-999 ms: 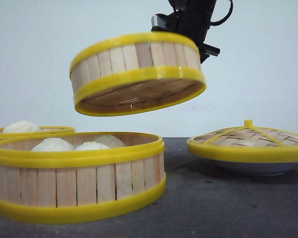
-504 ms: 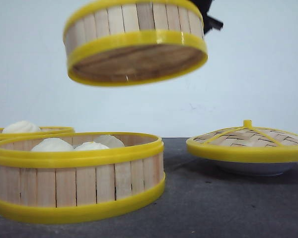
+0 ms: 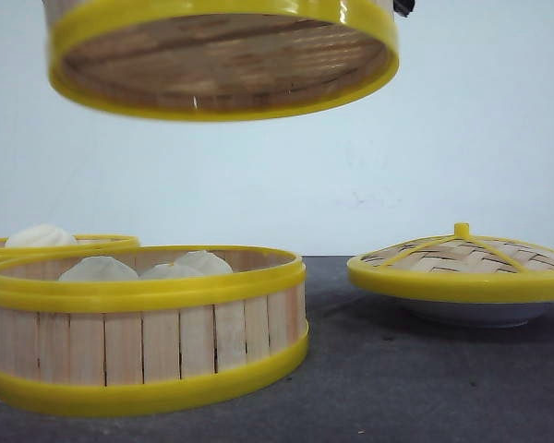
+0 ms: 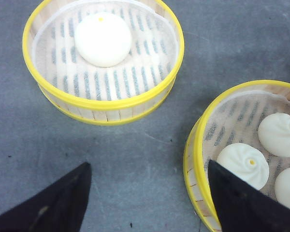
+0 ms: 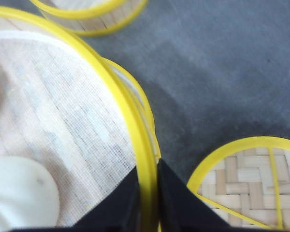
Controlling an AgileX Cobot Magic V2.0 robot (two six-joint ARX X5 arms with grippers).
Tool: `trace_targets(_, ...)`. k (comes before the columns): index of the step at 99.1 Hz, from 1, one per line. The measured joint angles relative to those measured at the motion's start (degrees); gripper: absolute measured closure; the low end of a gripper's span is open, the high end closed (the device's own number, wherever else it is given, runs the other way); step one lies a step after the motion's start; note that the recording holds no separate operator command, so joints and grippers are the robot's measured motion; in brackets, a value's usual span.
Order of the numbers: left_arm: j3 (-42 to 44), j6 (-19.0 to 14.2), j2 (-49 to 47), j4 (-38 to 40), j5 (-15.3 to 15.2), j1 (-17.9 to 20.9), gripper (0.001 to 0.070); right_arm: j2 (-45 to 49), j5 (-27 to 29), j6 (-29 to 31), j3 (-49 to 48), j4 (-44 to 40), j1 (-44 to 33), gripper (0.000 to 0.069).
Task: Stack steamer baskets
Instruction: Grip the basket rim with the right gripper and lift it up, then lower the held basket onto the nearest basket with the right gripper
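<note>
Right wrist view: right tool [image 5: 146,193] is pinching the lifted basket [image 5: 63,125] by its rim (left tool [image 4: 145,203] is hanging spread, nothing between its fingers)

No legible text, labels, brands, numbers or signs appear on any surface in the front, left wrist or right wrist views.

Raised steamer basket [image 3: 222,55] cropped above; far basket [image 3: 60,245] mostly hidden.
</note>
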Motion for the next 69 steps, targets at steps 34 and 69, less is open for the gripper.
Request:
trace_targets(34,0.00,0.00,0.00,0.00,-0.02,0.00,0.0244,-4.98,0.07,0.42,-18.71,11.93,1.51,0.0665)
trace_targets(69,0.00,0.00,0.00,0.00,0.00,0.00,0.0244,-0.44,0.04,1.68,-18.71,22.51,2.54,0.0665)
